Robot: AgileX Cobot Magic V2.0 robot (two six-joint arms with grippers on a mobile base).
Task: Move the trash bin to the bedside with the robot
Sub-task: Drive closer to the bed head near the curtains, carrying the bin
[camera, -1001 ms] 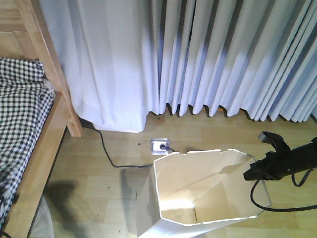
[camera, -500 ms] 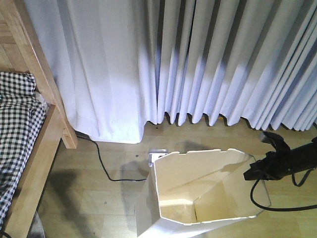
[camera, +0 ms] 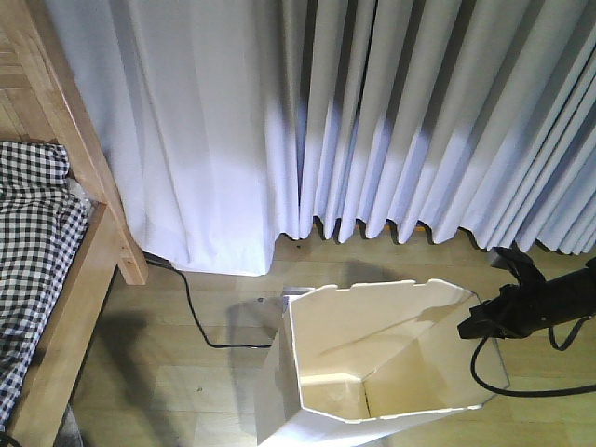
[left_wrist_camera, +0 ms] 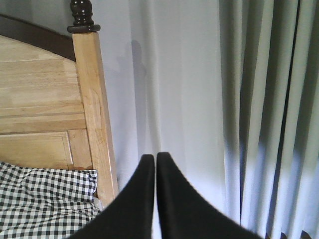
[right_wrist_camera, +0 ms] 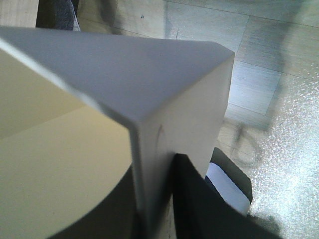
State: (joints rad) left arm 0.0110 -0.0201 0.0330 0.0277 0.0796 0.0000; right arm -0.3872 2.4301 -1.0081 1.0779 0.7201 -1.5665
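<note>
The tall white trash bin [camera: 321,312] with a faceted rim and cream inside stands low in the front view, tilted. My right gripper [camera: 470,326], on a thin black arm with a looping cable, is shut on the bin's right rim; in the right wrist view the black jaws [right_wrist_camera: 157,199] clamp the white bin wall [right_wrist_camera: 149,89]. The bed [camera: 70,270] with a light wooden frame and checked bedding [camera: 33,242] is at the left, a short way from the bin. My left gripper [left_wrist_camera: 155,162] is shut and empty, up in front of the curtain beside the bedpost [left_wrist_camera: 94,114].
White pleated curtains [camera: 372,121] hang across the back down to the wooden floor [camera: 186,372]. A black cable [camera: 191,312] runs over the floor from under the curtain toward the bin. A black and white object [right_wrist_camera: 229,181] lies on the floor by the bin.
The view has shifted: the curtain hem sits lower and the bed edge slightly further right than half a second ago. The floor socket is now hidden behind the bin. The right gripper's hold is unchanged.
</note>
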